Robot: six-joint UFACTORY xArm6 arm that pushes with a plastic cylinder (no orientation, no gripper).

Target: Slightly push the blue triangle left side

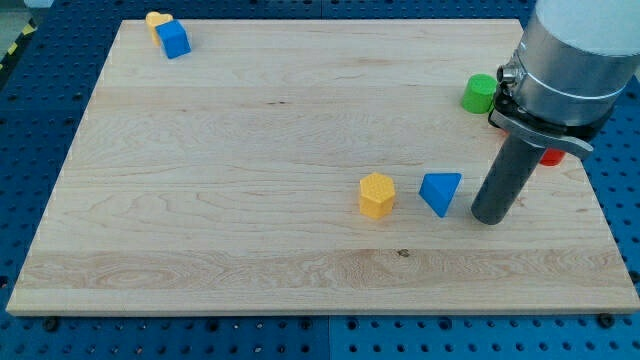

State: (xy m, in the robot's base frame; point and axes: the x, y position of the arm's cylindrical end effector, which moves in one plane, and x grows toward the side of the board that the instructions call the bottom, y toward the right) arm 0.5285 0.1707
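wooden board (pixel 250 150) lies on a blue pegboard bench (pixel 40 90). landmark for all places: the blue triangle (pixel 441 191).

blue triangle: sits on the board toward the view's lower right, one point aimed down, flat edge on top.

my tip (pixel 490 217): on the board just beside the blue triangle, on its right in the view. a narrow strip of bare wood shows between the two, so they read as apart, not touching. the rod is dark, straight and close to upright, and rises up and to the view's right into the grey arm housing (pixel 570 60). no gripper on this arm, only the rod, so there is no opening or closing to record and nothing is held.

yellow hexagon block (pixel 377 195): just left of the blue triangle, at about the same height in the view, with a clear gap between them.

green block (pixel 479 93): above the blue triangle and a little to its right, near the board's right edge; looks round-topped, partly cut off by the arm.

red block (pixel 551 156): right of the blue triangle, beyond the rod, mostly hidden under the arm; shape cannot be made out.

blue block (pixel 174 40): far up and left of the blue triangle, near the board's top left corner; boxy shape. a yellow block (pixel 155 19) touches it on its upper left; shape unclear.
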